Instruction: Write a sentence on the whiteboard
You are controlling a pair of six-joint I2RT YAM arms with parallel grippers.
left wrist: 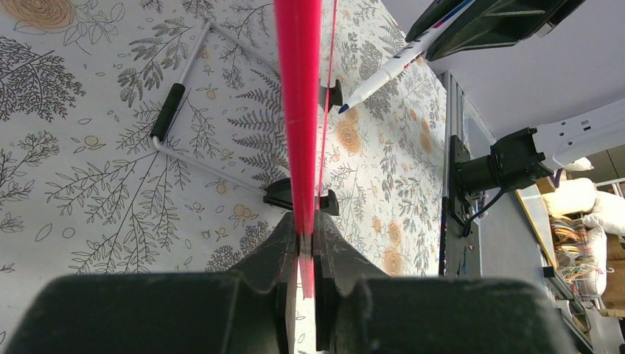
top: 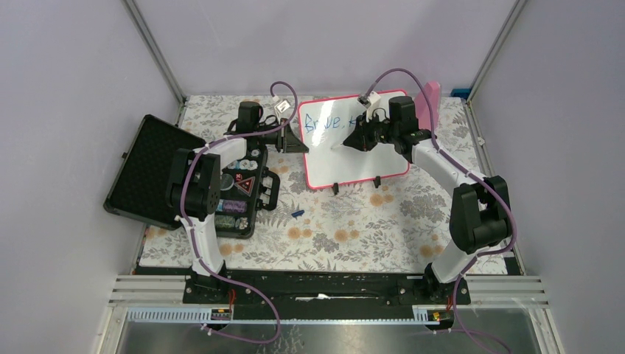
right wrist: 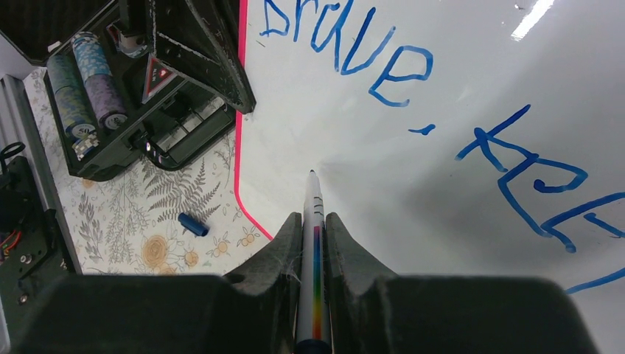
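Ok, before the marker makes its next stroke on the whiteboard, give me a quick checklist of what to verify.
1. Board held: the left fingers are shut on the edge of the whiteboard: ok.
2. Pen held: the right fingers are shut on the marker, tip aimed at the board: ok.
3. Tip touching the board face: cannot tell.
4. The sentence complete: cannot tell; "Brave," and part of a next word show, the rest is cut off.
5. Bare board beneath the writing: ok.
6. The cap off, lying on the table beside the board: ok.
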